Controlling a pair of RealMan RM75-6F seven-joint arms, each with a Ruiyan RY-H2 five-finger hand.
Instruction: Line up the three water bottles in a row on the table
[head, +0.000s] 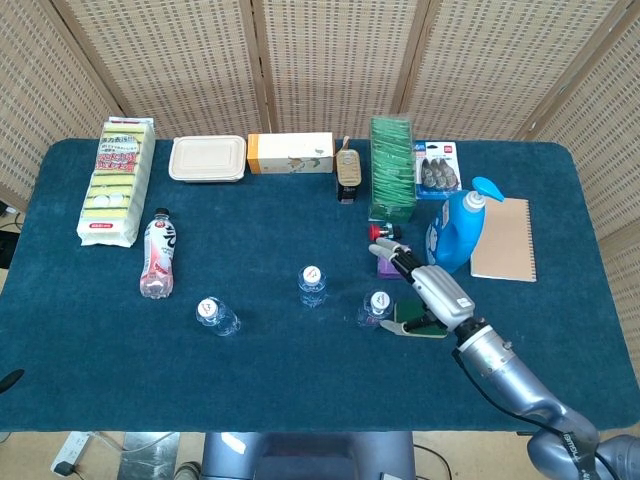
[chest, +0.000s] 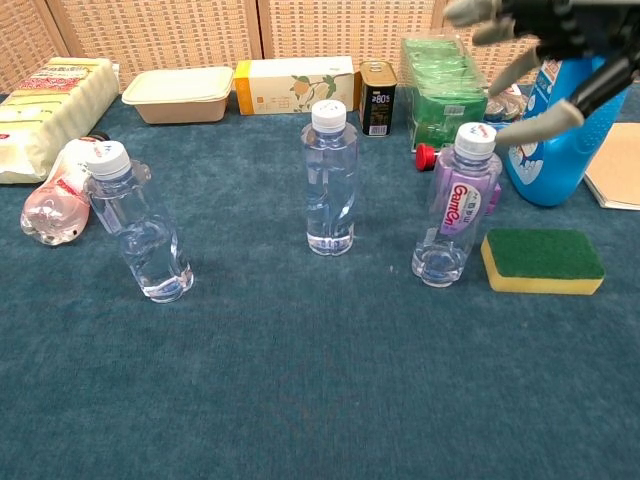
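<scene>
Across the blue worktop (chest: 300, 400) three clear water bottles stand in a rough row through the frame's middle. At upper right of the chest view the right hand (chest: 540, 40) hovers with fingers spread, holding nothing. Leftmost, the left bottle (chest: 140, 225) leans; the centre bottle (chest: 329, 180) is upright; the right bottle (chest: 455, 210) tilts slightly, just beside a green-and-yellow sponge (chest: 543, 260). No left hand shows in the chest view.

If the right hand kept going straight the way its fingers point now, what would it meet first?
Probably the small red-capped item, just beyond the right hand, then the green packet stack. The hand looks raised, so it might pass over.
</scene>
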